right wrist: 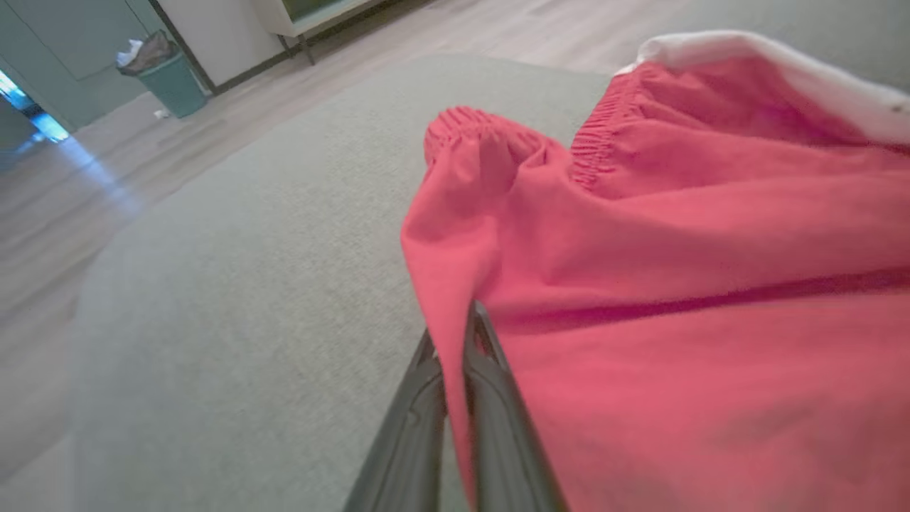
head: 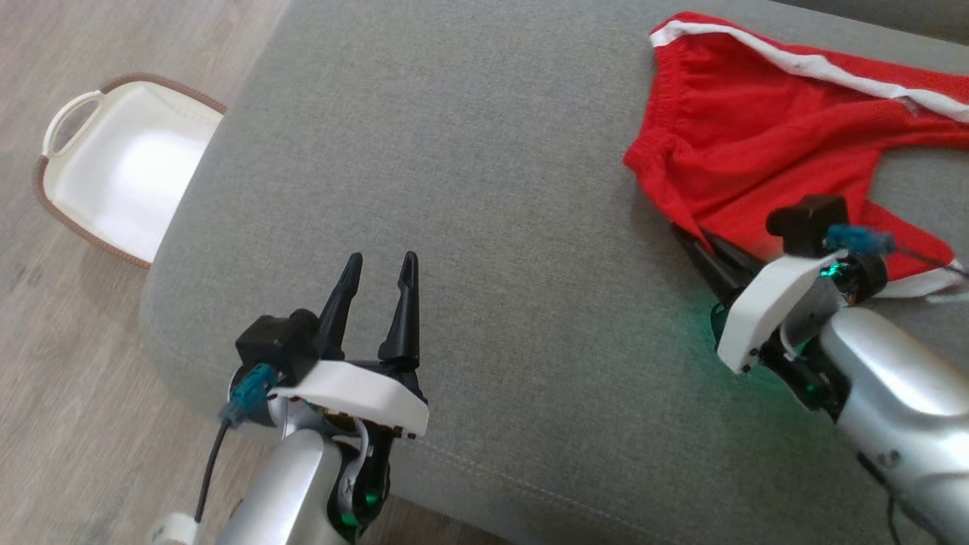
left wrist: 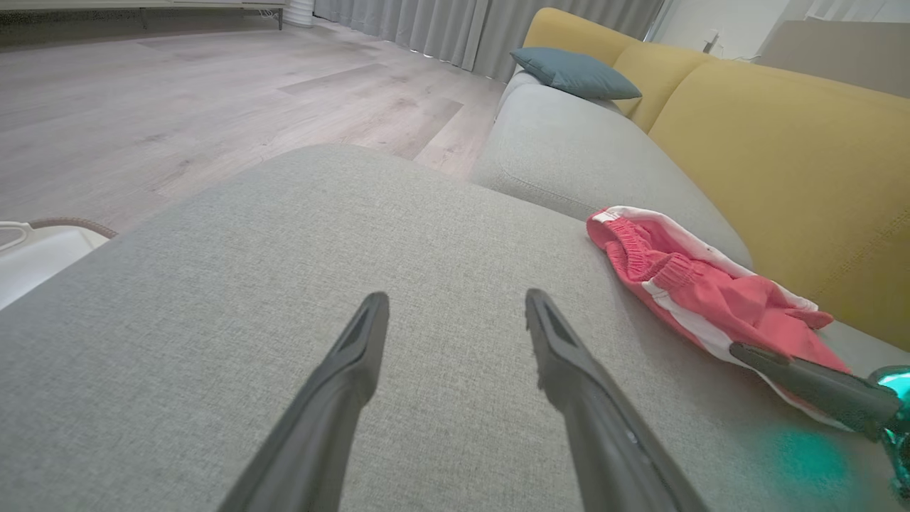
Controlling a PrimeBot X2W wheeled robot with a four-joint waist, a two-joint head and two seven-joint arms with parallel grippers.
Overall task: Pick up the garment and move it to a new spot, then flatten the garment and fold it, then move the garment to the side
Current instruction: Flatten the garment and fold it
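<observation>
left gripper (head: pixel 382 259) is spread wide, nothing gripped, over the grey cushion (head: pixel 492 189) | right gripper (right wrist: pixel 455 327) is clamped on the red shorts (head: pixel 742 144) at the near edge | shorts are laid rumpled at cushion's right

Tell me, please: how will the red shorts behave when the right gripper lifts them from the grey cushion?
Probably floppy: the red shorts lie in soft wrinkles, so they should hang limp from the right gripper, shut on one edge. Likely light, being thin cloth. The pinch looks small, so fabric might slip out.
</observation>
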